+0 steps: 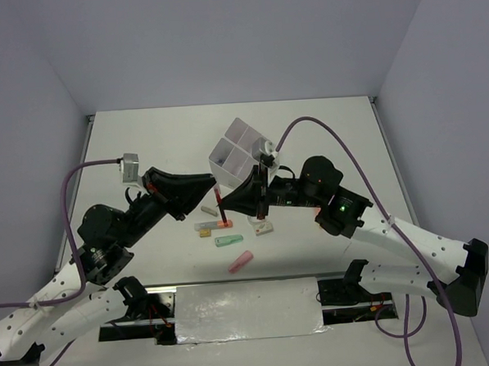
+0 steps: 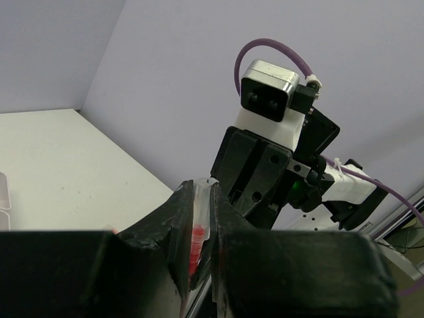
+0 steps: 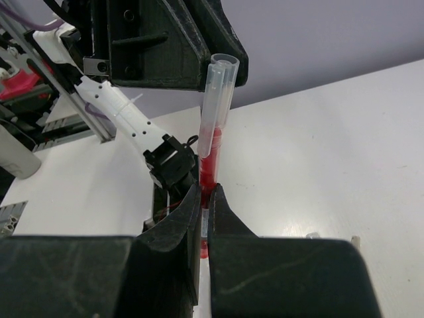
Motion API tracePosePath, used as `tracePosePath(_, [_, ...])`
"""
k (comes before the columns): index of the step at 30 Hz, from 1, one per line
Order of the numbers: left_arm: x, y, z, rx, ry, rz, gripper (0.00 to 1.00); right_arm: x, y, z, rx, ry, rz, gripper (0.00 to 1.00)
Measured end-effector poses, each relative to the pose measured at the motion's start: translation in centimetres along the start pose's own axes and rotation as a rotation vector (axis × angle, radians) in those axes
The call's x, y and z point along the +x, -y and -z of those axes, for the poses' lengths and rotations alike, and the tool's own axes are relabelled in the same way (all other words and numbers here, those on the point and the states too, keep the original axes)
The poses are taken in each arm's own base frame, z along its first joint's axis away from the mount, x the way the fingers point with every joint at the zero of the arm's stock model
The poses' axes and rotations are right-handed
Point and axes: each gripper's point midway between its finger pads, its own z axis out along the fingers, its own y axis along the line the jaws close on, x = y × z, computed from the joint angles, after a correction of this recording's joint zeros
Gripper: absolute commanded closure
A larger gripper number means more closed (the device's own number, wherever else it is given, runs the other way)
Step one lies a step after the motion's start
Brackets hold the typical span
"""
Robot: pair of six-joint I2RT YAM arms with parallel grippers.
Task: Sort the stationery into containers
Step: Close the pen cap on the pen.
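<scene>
A thin clear tube with red contents stands nearly upright above the table, held by both grippers. My left gripper is shut on its clear upper end; in the left wrist view the tube sits between the shut jaws of that gripper. My right gripper is shut on the red part lower down, and the right wrist view shows the tube rising from that gripper. The white divided box stands just behind both grippers. Its inside is mostly visible.
On the table below the tube lie an orange marker, a green marker, a pink marker, a small orange piece and a small white item. A foil-covered strip lies along the near edge.
</scene>
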Motion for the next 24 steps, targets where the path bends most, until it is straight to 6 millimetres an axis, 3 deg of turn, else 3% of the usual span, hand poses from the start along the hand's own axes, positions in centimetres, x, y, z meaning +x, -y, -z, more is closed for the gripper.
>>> tracePosePath(24, [0.5,-1.2,0.3,-0.034,0.041,0.028,1.0,0.4,0.6,0.1,0.031,-0.042,-0.049,1.0])
